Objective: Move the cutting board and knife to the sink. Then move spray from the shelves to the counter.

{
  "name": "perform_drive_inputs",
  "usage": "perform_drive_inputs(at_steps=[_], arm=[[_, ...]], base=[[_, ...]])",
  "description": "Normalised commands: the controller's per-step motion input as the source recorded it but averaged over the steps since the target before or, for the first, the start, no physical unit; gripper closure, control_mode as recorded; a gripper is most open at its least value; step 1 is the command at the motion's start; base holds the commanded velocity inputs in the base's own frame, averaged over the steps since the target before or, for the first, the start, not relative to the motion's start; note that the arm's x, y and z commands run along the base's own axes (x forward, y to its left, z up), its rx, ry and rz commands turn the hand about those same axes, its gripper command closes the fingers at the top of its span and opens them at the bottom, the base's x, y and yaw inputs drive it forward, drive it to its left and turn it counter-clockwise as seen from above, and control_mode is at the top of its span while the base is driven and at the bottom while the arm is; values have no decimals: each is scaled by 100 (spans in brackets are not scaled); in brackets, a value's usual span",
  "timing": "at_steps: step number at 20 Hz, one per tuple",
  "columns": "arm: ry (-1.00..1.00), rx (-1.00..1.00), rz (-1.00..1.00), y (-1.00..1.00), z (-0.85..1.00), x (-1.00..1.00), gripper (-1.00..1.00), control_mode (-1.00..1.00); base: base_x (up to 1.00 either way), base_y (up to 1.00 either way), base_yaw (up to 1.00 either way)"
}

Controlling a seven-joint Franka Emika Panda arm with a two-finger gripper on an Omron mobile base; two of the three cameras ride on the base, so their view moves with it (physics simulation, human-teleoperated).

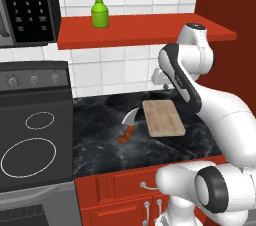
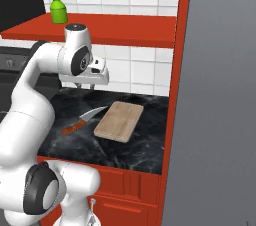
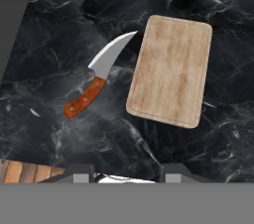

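Nothing of this job looks done yet, as far as I can judge from where things lie. The counter (image 1: 100,145), black marble with white veining over the red cabinet fronts, still carries both things meant for the sink, and I can't pick out a sink anywhere from here, so the base probably has some driving ahead of it. Above, the red shelf (image 1: 150,32) juts from the white tiles with the green spray (image 1: 99,5) standing upright near its left end, untouched, well apart from the arm. To the left sits the black stove top (image 1: 30,145) with its white rings. On the counter the cutting board (image 3: 171,69) lies flat, and the knife (image 3: 101,77) lies just beside it on its left, the curved blade tip reaching close to the board's far left corner, the reddish handle pointing away from it; whether tip and board touch I cannot tell. The gripper (image 2: 86,85) hangs above the counter toward the back wall, over the knife and board rather than on them, and it holds nothing; its fingers (image 3: 82,176) sit spread wide at the bottom of the hand view with bare marble between them. So all three moves remain: board, knife, then spray, with the first pickup seemingly about to start.
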Motion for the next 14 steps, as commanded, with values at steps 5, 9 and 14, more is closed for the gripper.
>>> perform_drive_inputs(at_steps=[5,9,14], arm=[[0,0,0,-2,-5,-1,-100,-100],[0,0,0,-12,-13,-3,-100,-100],[0,0,0,-11,-20,-1,-100,-100]], base=[[0,0,0],[0,0,0],[0,0,0]])
